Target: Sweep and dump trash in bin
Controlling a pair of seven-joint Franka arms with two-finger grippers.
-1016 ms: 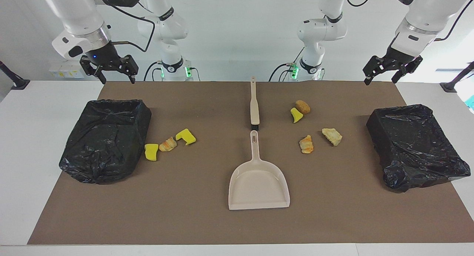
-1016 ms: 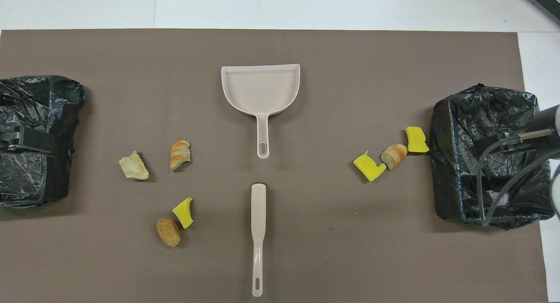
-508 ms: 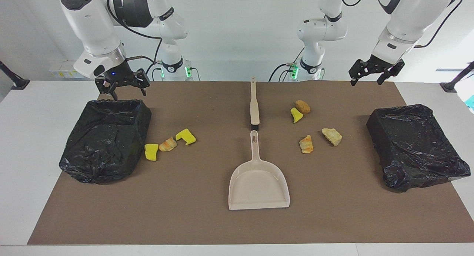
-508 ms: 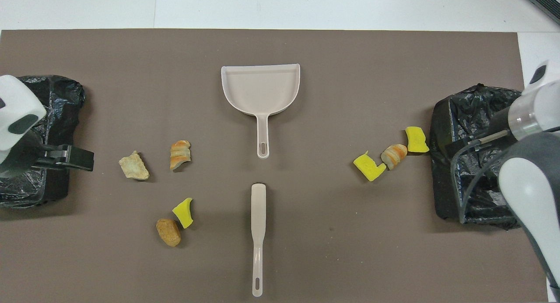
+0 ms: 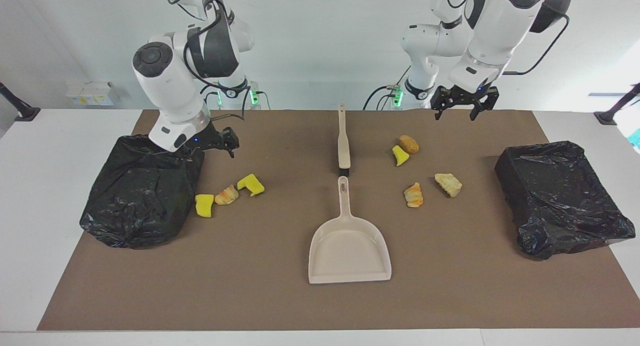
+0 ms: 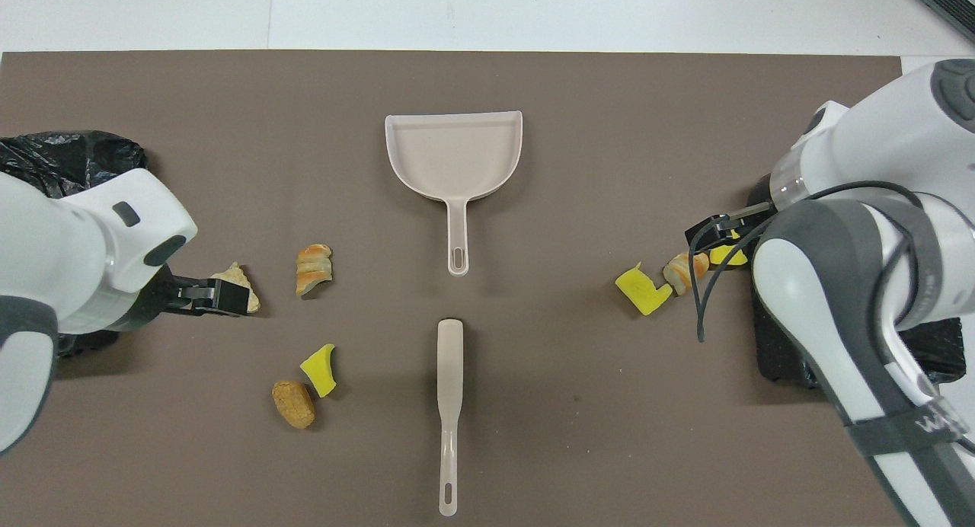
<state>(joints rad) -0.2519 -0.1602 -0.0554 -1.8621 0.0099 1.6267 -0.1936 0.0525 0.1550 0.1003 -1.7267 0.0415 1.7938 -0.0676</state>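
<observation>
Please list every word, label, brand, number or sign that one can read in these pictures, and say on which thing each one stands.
No text can be read in full.
White lettering on a dark band of the right arm, overhead view: blurred and partly cut off, not readable.
The dustpan, the brush and the black bin bags show no print.

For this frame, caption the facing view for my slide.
Both open grippers, left and right, hang over the mat; brush, dustpan, trash untouched.
</observation>
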